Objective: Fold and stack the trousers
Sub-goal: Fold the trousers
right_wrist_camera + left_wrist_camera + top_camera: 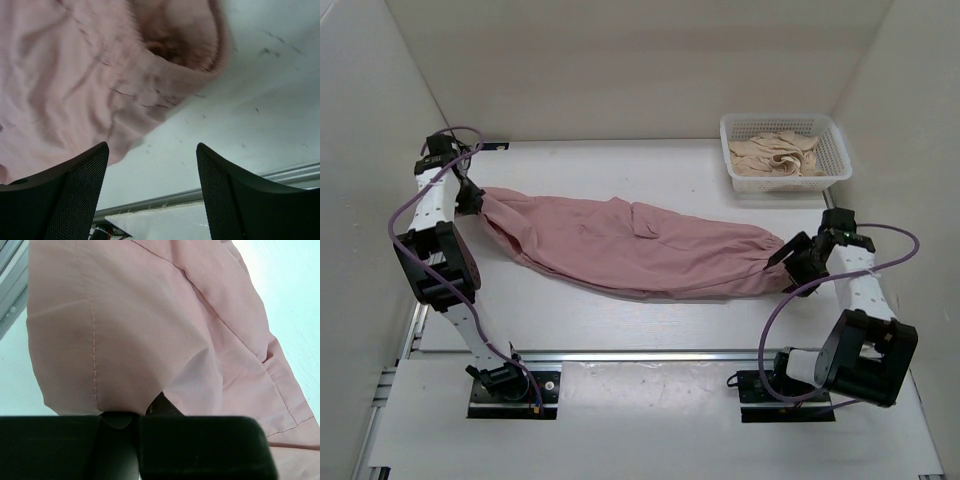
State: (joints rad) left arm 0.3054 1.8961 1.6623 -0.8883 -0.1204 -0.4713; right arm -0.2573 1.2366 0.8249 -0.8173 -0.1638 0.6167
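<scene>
Top view, trousers: The pink trousers (630,245) lie stretched out in the middle of the table (620,320).
Top view, long way: They run left to right. The left end is a bit farther from the arms, and the right end is a bit nearer.
Top view, pincers: The left gripper (472,198) touches the left end of the cloth. The right gripper (790,262) sits just beside the right end.
Top view, other things: A white basket (840,165) in the far right corner holds a beige cloth (778,155), apart from the trousers.
Left wrist view, pincer: The fingers are pressed together, with pink cloth pinched between them.
Left wrist view, which end: A stitched line (94,355) runs down the cloth. I think this is the leg end.
Right wrist view, pincer: The fingers (65,195) are wide apart and hold nothing. The cloth lies by one finger.
Right wrist view, which end: The bunched waist (185,45) is here, so the top of the trousers points right.
Step now: I think the right pincer must grab the waist.
How to do it well: Go down over the bunched edge, catch all the layers and pinch hard, because thin cloth slips. Keep the left pinch tight.
</scene>
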